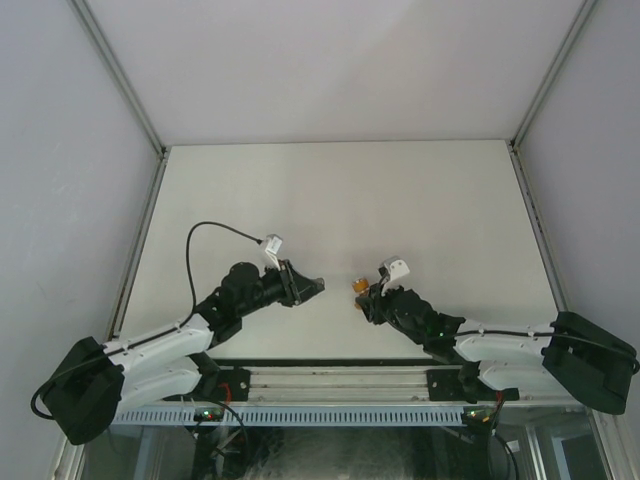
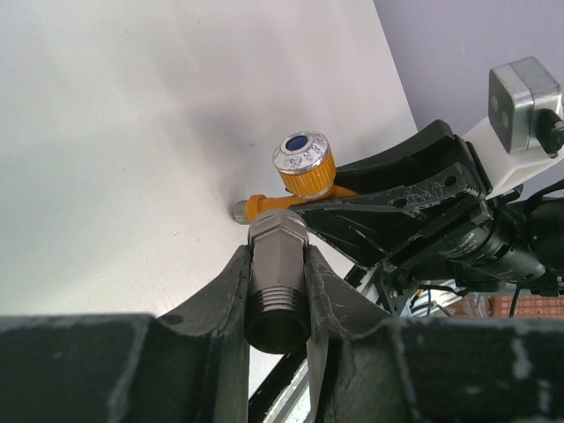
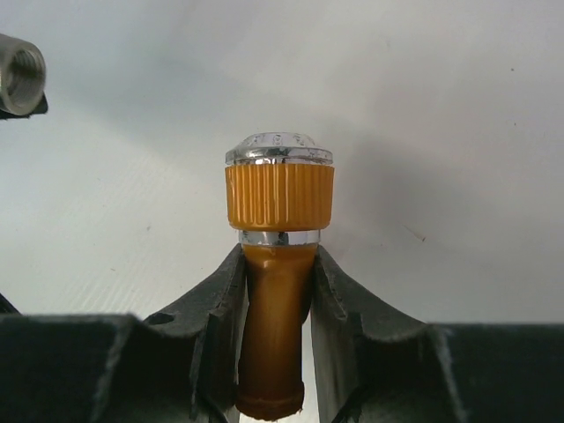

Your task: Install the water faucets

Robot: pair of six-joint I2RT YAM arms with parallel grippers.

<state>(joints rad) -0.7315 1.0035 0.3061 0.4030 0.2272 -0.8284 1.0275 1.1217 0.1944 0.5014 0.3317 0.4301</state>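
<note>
Two arms meet near the front middle of the white counter [image 1: 340, 190], and each one holds a small part. The right gripper [image 1: 368, 296] is clenched on the orange-yellow tap [image 3: 278, 220]. Its two fingers [image 3: 216, 326] pinch the tap's body just under the round knob [image 2: 302, 159] with the blue dot. The left gripper [image 1: 308, 287] is clenched on a grey pipe piece [image 2: 278, 273], pressing on its flat sides, so I think it cannot spin. I think they are held up like this so the two parts can be screwed together. The tap's little screw end [image 2: 241, 210] sticks out to the side, near the far end of the grey piece. The two parts are close, but there is a gap and they are not joined yet. I cannot tell if either part rests on the counter.
</note>
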